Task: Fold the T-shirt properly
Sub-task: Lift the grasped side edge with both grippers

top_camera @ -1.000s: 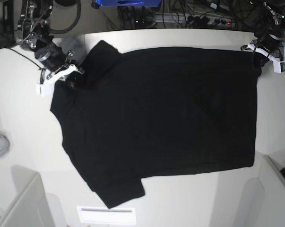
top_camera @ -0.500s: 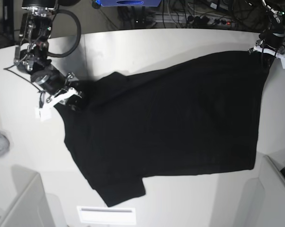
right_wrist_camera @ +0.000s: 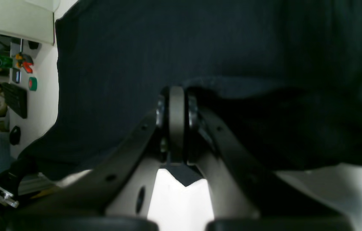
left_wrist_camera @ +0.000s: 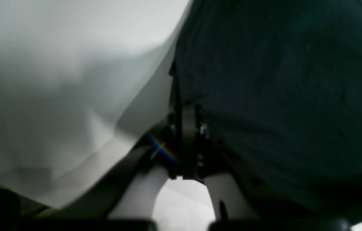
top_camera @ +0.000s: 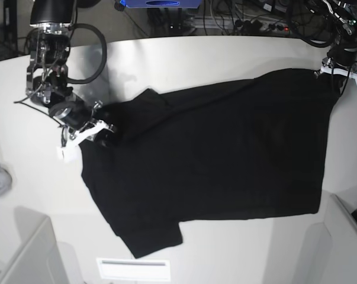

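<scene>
On white table (top_camera: 184,53): left gripper (top_camera: 334,72) and right gripper (top_camera: 101,131) clamped on black T-shirt (top_camera: 214,160) corners.

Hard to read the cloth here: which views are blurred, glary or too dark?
Left wrist: table soft and blurred, a rainbow flare by the jaws. Right wrist: T-shirt nearly featureless black. Base: sharper, edges bowed by the lens, folds in the T-shirt barely show.

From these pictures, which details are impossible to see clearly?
- Printed side of the large black cloth T-shirt: only a plain black side shows in all three views.
- Grip of the right claw: base view too small; in the right wrist view, black cloth hides the tips.
- Left claw: small and far off in the base view; the left wrist view is blurred.
- White table: most is covered by cloth.
</scene>
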Available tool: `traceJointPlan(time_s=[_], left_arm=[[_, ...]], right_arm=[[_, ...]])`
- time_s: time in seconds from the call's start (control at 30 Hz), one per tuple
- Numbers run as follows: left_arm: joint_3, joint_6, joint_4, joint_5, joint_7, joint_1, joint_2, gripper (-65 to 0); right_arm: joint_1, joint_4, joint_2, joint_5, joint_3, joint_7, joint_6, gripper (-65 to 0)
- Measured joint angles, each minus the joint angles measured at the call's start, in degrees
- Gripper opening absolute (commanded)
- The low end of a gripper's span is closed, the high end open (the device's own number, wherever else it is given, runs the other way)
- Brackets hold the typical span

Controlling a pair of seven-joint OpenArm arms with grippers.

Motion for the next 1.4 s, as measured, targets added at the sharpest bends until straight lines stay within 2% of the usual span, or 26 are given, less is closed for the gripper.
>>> traceJointPlan(time_s=[0.37,0.47,0.6,0.73,0.87,1.03,1.2,1.33,1.4], left_arm=[[-0.17,5.2,-0.2,0.68,-0.09,-4.11,-0.04,-65.0],[0.39,9.44,-0.17,0.35,-0.2,-4.59,-0.02,-65.0],[0.0,10.75,-0.24,0.68,-0.09,-6.36,-0.07,-65.0],[0.46,13.68,-0.33,0.42,0.0,-7.5,-0.11,-65.0],[0.68,13.79,-0.61,0.68,-0.07,-8.41,-0.2,-65.0],[3.78,16.74,-4.81,3.72,-0.04,-10.43,-0.13,-65.0],[3.87,16.72,-5.57,6.21,-0.48,-12.92,-0.35,-65.0],[3.91,16.72,-7.04,10.1,-0.46,-15.06,-0.31,-65.0],[3.93,16.72,-8.11,11.28,-0.48,-15.74,-0.42,-65.0]], right_arm=[[4.35,-4.9,-0.13,0.15,-3.17,0.02,0.02,-65.0],[5.46,-5.25,0.02,0.24,-3.23,0.09,0.02,-65.0],[6.71,-8.66,0.0,0.07,-3.23,0.02,0.0,-65.0],[7.82,-10.47,0.02,0.02,-3.23,-0.07,0.0,-65.0],[10.19,-13.38,0.02,0.0,-3.91,0.42,0.0,-65.0],[11.04,-14.05,0.0,0.0,-5.75,0.44,0.0,-65.0],[11.85,-14.1,0.07,-0.02,-5.73,0.61,0.0,-65.0],[12.5,-14.91,-0.31,-5.86,-5.73,0.44,0.07,-65.0],[12.66,-14.91,-0.31,-6.51,-5.68,0.68,0.04,-65.0]])
